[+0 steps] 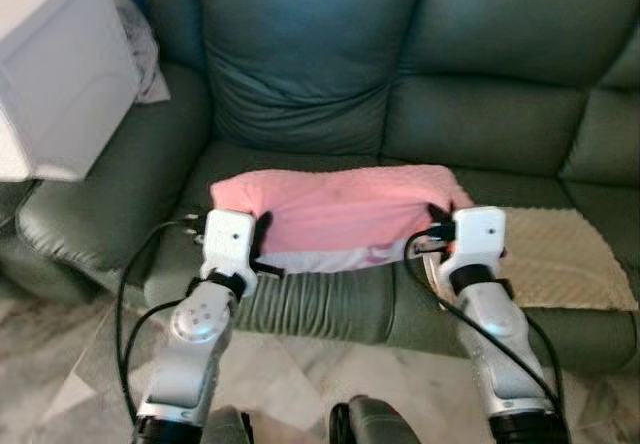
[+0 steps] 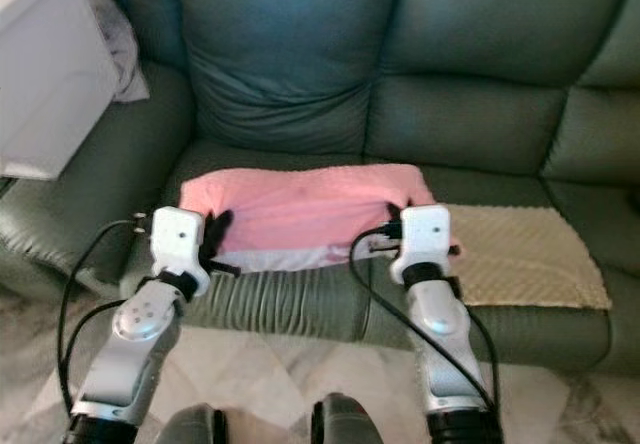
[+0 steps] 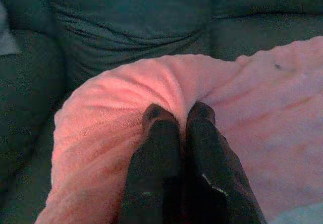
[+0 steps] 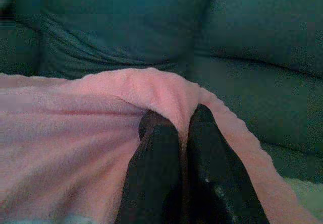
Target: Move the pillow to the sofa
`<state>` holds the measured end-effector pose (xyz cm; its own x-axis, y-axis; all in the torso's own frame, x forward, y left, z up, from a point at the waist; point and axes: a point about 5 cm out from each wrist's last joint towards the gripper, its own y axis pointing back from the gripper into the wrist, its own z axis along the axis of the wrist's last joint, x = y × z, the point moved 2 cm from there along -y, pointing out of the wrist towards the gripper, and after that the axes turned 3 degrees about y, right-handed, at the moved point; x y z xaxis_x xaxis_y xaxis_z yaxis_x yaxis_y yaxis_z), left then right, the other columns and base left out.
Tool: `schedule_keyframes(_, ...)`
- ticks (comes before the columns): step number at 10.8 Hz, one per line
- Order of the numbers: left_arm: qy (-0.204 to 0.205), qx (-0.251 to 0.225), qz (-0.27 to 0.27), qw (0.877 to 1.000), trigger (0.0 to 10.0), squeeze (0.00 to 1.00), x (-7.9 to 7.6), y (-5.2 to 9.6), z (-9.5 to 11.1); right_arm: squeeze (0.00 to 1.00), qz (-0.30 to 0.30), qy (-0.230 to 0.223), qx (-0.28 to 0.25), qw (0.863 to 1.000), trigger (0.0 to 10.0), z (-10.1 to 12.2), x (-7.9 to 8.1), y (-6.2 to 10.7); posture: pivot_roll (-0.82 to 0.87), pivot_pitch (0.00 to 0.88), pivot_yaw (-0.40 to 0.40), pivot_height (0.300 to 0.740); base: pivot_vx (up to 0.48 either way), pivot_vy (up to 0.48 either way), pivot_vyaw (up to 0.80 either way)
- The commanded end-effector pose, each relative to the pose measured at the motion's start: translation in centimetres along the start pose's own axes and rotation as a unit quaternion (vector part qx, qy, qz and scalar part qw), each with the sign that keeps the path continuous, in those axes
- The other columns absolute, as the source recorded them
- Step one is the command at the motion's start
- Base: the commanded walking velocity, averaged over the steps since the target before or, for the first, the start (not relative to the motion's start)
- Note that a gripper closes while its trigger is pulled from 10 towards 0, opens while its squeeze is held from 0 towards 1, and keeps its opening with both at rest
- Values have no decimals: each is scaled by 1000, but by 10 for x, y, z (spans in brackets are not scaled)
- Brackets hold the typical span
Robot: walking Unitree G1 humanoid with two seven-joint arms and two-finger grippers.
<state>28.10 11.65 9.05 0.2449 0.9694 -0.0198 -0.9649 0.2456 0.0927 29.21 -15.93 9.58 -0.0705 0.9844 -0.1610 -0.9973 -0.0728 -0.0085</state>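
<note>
A pink pillow (image 1: 340, 214) with a pale underside is held up in the air over the front of the dark green sofa (image 1: 310, 74) seat, its near edge overhanging the seat front. My left gripper (image 1: 262, 232) is shut on the pillow's left end; in the left wrist view the two black fingers (image 3: 161, 133) pinch a fold of pink fabric (image 3: 166, 88). At the pillow's right end my right gripper (image 1: 437, 222) is shut on it too, with the fingers (image 4: 159, 133) closed on the pink edge (image 4: 171, 90).
A beige mat (image 1: 560, 254) covers the sofa seat to the right of the pillow. A white box (image 1: 60, 74) and a grey cloth (image 1: 145, 54) rest on the sofa's left armrest. A large back cushion (image 1: 300, 44) stands behind the pillow. Pale marble floor (image 1: 300, 374) lies below.
</note>
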Motion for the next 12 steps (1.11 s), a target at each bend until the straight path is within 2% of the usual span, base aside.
schedule_keyframes(1,-12,-6,-1,1000,10000,0,2,2,4,0,1,-4,0,1000,10000,1,3,1,-41,120,-47,740,0,480,-800)
schedule_keyframes(6,-10,3,-8,1000,10000,0,-4,4,1,0,4,-5,1,1000,10000,0,4,2,-45,137,-47,740,0,480,-636)
schedule_keyframes(8,-11,-17,-8,1000,10000,0,-3,4,7,0,3,-5,0,1000,10000,0,5,2,-46,142,-44,740,0,0,0)
schedule_keyframes(11,-12,-33,25,999,10000,0,6,4,13,0,30,2,-15,999,10000,5,8,0,-44,141,-49,740,0,0,0)
schedule_keyframes(12,-14,-36,29,999,10000,0,7,4,13,0,35,5,-18,999,10000,6,11,1,-45,140,-50,740,0,0,788)
